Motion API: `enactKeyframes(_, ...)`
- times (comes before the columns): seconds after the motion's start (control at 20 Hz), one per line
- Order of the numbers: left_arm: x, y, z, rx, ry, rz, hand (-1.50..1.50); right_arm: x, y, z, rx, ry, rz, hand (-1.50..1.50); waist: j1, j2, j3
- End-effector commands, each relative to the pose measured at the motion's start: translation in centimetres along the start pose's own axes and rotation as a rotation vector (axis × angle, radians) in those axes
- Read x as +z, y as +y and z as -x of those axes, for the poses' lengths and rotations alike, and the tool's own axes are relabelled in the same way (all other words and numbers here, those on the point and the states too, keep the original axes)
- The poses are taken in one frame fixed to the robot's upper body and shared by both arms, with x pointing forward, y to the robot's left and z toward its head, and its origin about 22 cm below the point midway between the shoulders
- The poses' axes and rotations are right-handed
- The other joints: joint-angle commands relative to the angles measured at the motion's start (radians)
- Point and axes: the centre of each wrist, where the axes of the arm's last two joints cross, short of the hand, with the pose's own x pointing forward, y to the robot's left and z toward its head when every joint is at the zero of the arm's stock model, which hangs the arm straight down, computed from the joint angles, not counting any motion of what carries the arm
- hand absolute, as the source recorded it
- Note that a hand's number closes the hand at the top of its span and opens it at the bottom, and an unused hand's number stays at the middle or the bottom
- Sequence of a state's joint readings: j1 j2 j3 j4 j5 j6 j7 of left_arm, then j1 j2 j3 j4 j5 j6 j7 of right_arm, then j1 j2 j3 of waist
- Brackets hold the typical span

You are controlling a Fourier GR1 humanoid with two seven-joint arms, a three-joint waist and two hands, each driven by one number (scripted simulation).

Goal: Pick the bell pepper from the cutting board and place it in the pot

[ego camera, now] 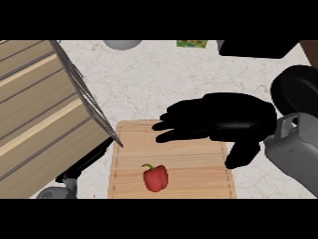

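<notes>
The robot's black right hand (220,119) is held out flat, palm down, its fingers (171,125) straight, slightly spread and pointing left, the thumb (240,156) hanging toward the near side. Its grey right forearm (302,151) slants in from the lower right. Of the left arm (63,184), only a grey and black piece shows at the lower left.

Black, thick-fingered right hand (223,119) on a boxy, rounded grey forearm (304,156).

wooden slatted crate (31,107) at left; grey dome (123,44), green packet (192,44) at counter's (154,79) back.
</notes>
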State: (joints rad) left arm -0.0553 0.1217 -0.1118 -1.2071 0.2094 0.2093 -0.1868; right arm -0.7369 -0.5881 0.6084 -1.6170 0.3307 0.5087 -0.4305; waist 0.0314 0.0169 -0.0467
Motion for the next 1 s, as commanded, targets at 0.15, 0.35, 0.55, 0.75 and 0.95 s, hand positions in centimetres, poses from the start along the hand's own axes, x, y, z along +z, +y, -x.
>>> enactKeyframes(0.15,-4.7,-0.6,-9.4,-0.013,-0.331,0.064,0.00,-3.5,2.1,-1.4,0.104,0.048,-0.164,-1.50,-0.011,-0.028,0.047)
enactKeyframes(0.35,-4.5,0.6,-8.8,-0.032,-0.336,0.054,0.00,-4.7,3.1,-1.6,0.116,0.113,-0.208,-1.50,-0.012,-0.031,0.047)
enactKeyframes(0.55,-5.0,0.4,-9.3,-0.020,-0.345,0.041,0.00,-5.9,5.2,-1.7,0.116,0.165,-0.261,-1.50,-0.024,-0.030,0.048)
enactKeyframes(0.75,-4.4,0.7,-8.4,-0.025,-0.346,0.035,0.00,-6.6,8.5,-2.2,0.096,0.168,-0.296,-1.50,-0.024,-0.030,0.050)
enactKeyframes(0.95,-5.2,0.5,-9.1,-0.023,-0.359,0.036,0.00,-7.3,8.9,-2.2,0.119,0.159,-0.283,-1.50,-0.029,-0.024,0.050)
